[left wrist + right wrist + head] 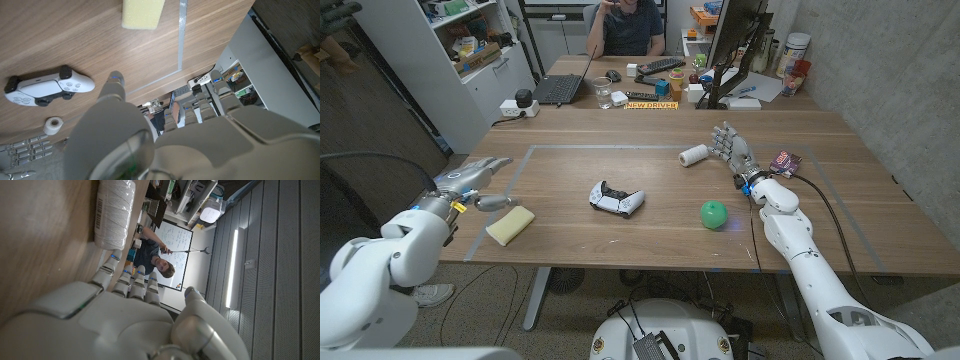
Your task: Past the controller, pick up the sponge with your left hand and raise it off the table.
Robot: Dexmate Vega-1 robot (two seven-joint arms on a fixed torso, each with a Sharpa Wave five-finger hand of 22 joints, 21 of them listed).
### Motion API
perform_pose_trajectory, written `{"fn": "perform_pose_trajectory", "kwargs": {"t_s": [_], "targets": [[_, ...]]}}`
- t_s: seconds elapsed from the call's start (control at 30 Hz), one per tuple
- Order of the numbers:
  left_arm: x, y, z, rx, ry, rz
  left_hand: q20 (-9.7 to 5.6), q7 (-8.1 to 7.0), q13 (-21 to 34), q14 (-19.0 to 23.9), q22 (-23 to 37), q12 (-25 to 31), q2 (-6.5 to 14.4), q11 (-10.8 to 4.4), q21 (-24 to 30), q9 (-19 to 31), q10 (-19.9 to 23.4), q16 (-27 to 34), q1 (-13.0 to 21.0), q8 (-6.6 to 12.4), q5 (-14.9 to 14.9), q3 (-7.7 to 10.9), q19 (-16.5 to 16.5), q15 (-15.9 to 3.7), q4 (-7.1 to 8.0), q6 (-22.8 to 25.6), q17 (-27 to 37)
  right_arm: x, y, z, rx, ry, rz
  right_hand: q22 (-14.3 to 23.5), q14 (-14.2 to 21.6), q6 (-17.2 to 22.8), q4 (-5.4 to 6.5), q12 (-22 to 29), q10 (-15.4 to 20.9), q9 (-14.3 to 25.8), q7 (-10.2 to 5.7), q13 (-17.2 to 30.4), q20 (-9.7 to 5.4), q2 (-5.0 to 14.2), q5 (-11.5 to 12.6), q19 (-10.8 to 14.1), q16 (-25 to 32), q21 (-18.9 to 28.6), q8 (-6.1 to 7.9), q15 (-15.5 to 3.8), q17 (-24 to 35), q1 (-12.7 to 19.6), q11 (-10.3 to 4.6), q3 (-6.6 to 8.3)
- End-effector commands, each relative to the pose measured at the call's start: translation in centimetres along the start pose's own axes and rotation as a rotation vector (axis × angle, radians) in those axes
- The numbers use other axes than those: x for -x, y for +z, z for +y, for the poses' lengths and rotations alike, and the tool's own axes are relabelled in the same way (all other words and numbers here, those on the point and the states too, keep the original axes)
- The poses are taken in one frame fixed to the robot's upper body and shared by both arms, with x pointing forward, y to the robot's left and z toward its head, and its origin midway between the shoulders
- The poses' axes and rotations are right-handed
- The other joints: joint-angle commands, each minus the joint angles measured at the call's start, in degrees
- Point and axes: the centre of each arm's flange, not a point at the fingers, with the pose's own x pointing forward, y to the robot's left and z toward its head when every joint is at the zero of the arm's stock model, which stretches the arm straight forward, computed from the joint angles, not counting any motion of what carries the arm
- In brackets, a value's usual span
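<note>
Sponge (510, 225): yellow, lying on the desk (620, 250) near its front left edge, left of the white controller (617, 199). Left hand (472, 182): released, fingers apart, empty, just behind the sponge. Right hand (733, 150): released, empty, beside a white roll (693, 155).

This is an office or robotics lab. Behind the wooden table (670, 130) a person (632, 25) sits at a desk with a laptop (560, 88), a keyboard (661, 66) and a monitor (735, 40). A shelf unit (470, 45) holds boxes on the left, and the right wrist view shows a whiteboard (176, 242) with writing.
</note>
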Motion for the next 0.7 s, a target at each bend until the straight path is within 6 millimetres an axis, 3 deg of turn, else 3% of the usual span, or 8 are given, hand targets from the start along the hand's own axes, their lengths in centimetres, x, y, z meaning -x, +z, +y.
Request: {"fn": "perform_pose_trajectory", "kwargs": {"t_s": [0.03,0.7], "targets": [[-0.6,-0.1,-1.9,-0.069,-0.045,0.057,0.22,-0.06,0.3,-0.1,0.1,0.5,-0.1,0.0,-0.3,0.2,-0.7,0.2,0.7,0.16,0.3,-0.34,0.2,0.23,-0.08,-0.1,0.1,-0.1,-0.3,0.0,-0.009,-0.002,0.001,0.1,0.4,0.2,0.0,0.3,0.2,0.2,-0.21,0.2,0.18,0.18,0.3,0.2,0.5,0.2,0.35,-0.15,0.1,-0.5,-0.05,-0.34],[-2.8,-0.6,-5.8,-0.056,-0.139,0.073,0.24,-0.07,0.3,-0.2,0.1,0.6,0.0,0.01,-0.6,0.3,-1.1,0.2,1.2,0.09,0.6,-1.11,0.7,0.12,0.04,-0.3,0.1,0.2,-0.2,-0.3,-0.003,-0.001,-0.003,0.1,0.5,0.1,0.05,0.4,0.2,0.2,-0.27,0.2,0.22,0.03,0.5,0.3,0.5,0.2,0.34,-0.05,0.1,-0.7,-0.07,-0.5]]}}
